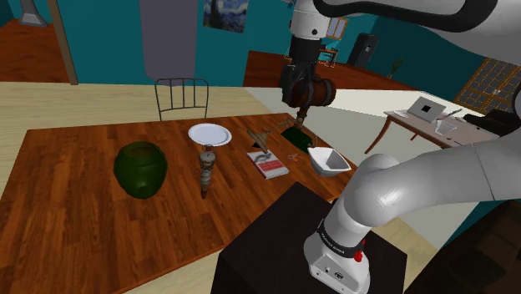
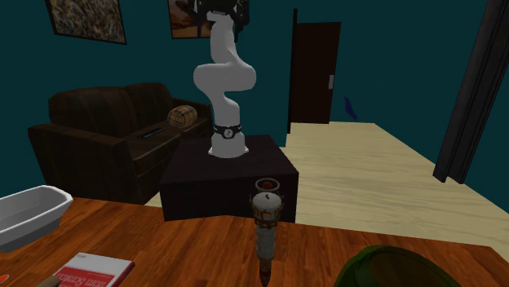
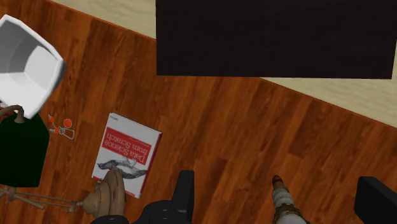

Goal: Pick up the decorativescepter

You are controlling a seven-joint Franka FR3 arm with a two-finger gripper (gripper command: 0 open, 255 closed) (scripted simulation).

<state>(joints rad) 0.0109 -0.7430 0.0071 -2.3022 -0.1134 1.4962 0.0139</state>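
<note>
Shoulder view: decorative scepter point(image 1: 206, 171) near the middle of the tabletop point(image 1: 75, 209), between a green vase point(image 1: 140, 169) and a red-and-white book point(image 1: 268, 163), apart from both; lying or standing, cannot tell; white plate point(image 1: 209, 134) beyond it, close to the edge by the chair point(image 1: 182, 98); white bowl point(image 1: 328, 160) near the edge facing the stand point(image 1: 267, 242); gripper point(image 1: 298, 124) poised high above the tabletop, well to one side of a dark green object point(image 1: 294, 134) at the edge past the book. Wrist view: gripper released, fingers point(image 3: 184, 191) spread wide, grasping nothing; one end of the scepter seen between them, touching neither; book and bowl off to one finger's side; stand's black top past the tabletop's edge.
</note>
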